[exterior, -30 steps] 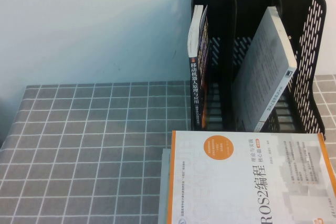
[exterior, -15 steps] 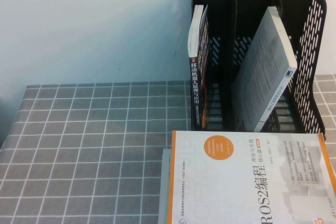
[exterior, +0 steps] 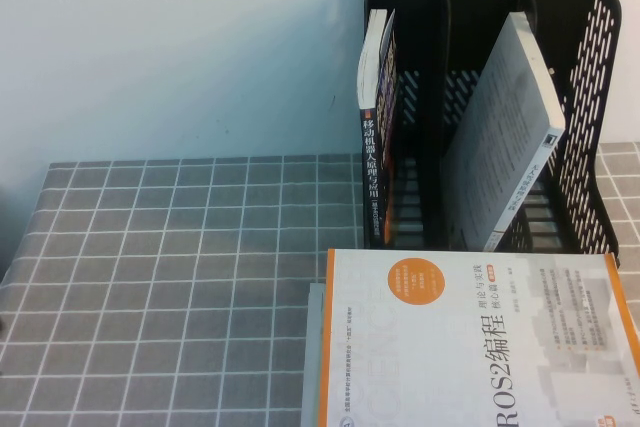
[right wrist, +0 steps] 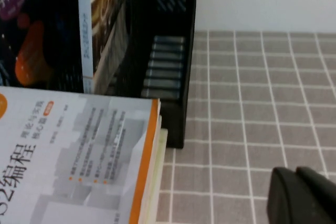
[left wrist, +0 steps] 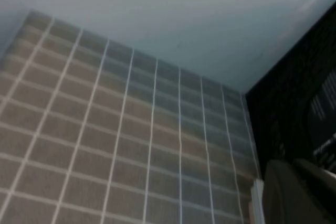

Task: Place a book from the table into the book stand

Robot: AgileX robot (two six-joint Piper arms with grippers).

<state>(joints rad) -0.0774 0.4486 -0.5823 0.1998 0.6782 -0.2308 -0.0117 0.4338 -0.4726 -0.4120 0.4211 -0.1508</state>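
White with an orange border, the ROS2 book [exterior: 470, 342] lies flat on a stack, its long axis running across the table, well below the right gripper [right wrist: 303, 196]; those fingers look pressed together. The left gripper [left wrist: 296, 192] hangs away from the stand; I cannot tell its grip. Grey checked cloth [exterior: 180, 277] covers the table below a pale wall. The black book stand [exterior: 590, 97] holds one upright book [exterior: 378, 137] and one leaning book [exterior: 505, 132].

"ROS2编程" on white-orange book [exterior: 470, 342]
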